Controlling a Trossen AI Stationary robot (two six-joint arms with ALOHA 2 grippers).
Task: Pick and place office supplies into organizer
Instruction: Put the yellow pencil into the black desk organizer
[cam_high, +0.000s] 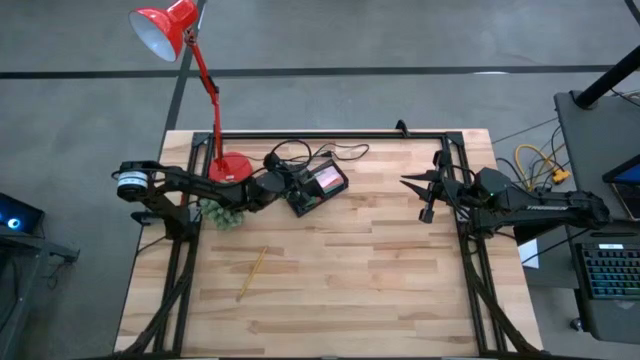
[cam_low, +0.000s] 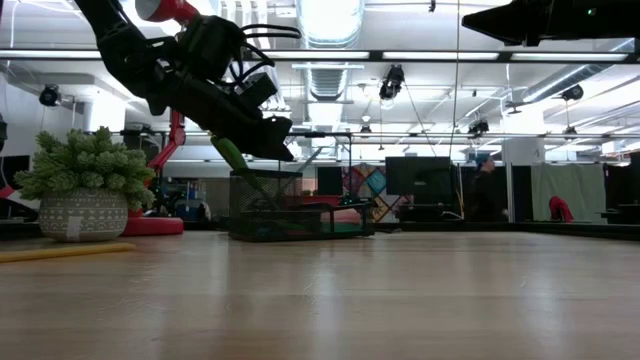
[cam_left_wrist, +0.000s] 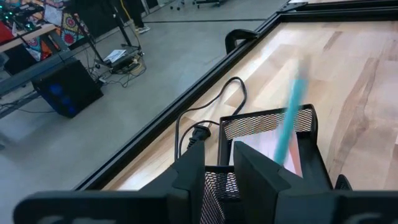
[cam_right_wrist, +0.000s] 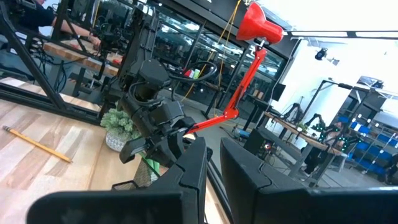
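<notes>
Organizer (cam_high: 318, 188) sits at the surface's back-left by the lamp base (cam_high: 232, 166). Left end effector (cam_low: 272, 148) hovers above it, fingers parted slightly, green pen (cam_low: 238, 162) dropping tip-first into a compartment. Keep clear until it settles. Right end effector (cam_high: 425, 195) idles, nearly pressed together.

1. This is a robotics lab or workshop in an open industrial hall.
2. A wooden counter (cam_high: 330, 270) sits in a black metal frame (cam_high: 330, 135) on a bare concrete floor (cam_high: 400, 35).
3. Beyond it hang exposed ceiling ducts (cam_low: 330, 75) and strip lights (cam_low: 500, 55).
4. Monitors (cam_low: 418, 175), loose cables (cam_high: 535, 160), a keyboard (cam_high: 610, 270) and further benches with equipment (cam_right_wrist: 298, 134) fill the surroundings.
5. A person (cam_low: 485, 185) stands in the background.
</notes>
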